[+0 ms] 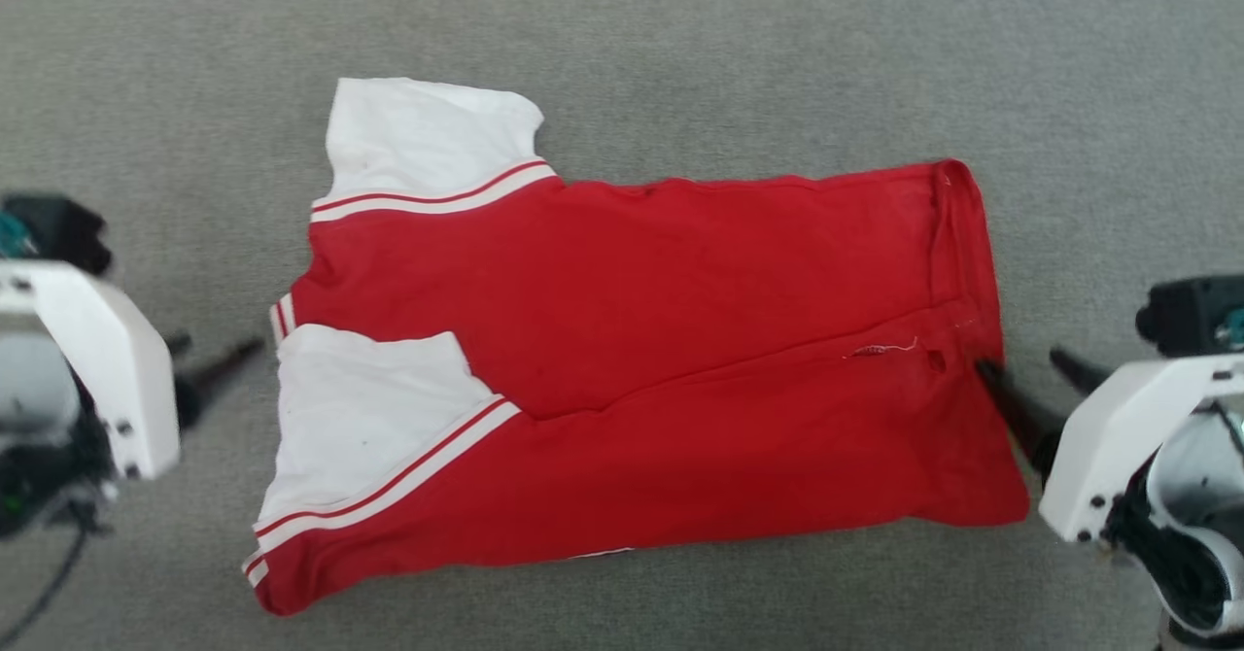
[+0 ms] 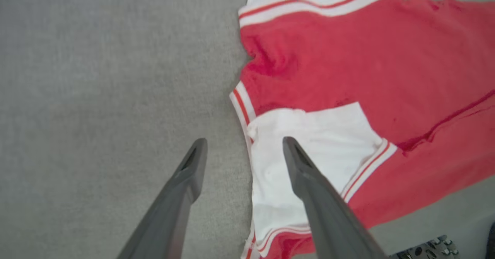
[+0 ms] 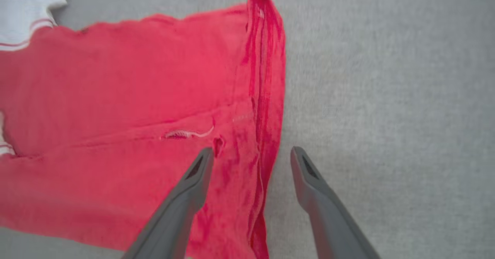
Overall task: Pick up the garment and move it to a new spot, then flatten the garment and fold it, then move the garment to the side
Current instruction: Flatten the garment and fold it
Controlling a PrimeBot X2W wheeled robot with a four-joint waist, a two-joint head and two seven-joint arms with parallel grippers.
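- The garment [image 1: 632, 340], a red jersey with white sleeves, lies spread and folded lengthwise on the grey woven surface [image 1: 680, 39]. Its neck end points toward the robot's left and its hem toward the right.
- Only the near white sleeve is folded in over the red body; the far sleeve [image 1: 428, 141] sticks out onto the grey surface, each edged with red-and-white striped trim.
- Near the hem there is a loose white thread [image 1: 889, 348] and a small hole [image 1: 936, 359].
- The left gripper [image 1: 222, 343] sits at the neck end with its jaws spread wide and nothing held. In the left wrist view, the left gripper [image 2: 244, 141] has one finger over the near sleeve and the other over bare grey surface.
- The right gripper [image 1: 1018, 359] is likewise spread and empty at the hem. In the right wrist view, the right gripper [image 3: 252, 150] straddles the hem edge, one finger just by the hole.
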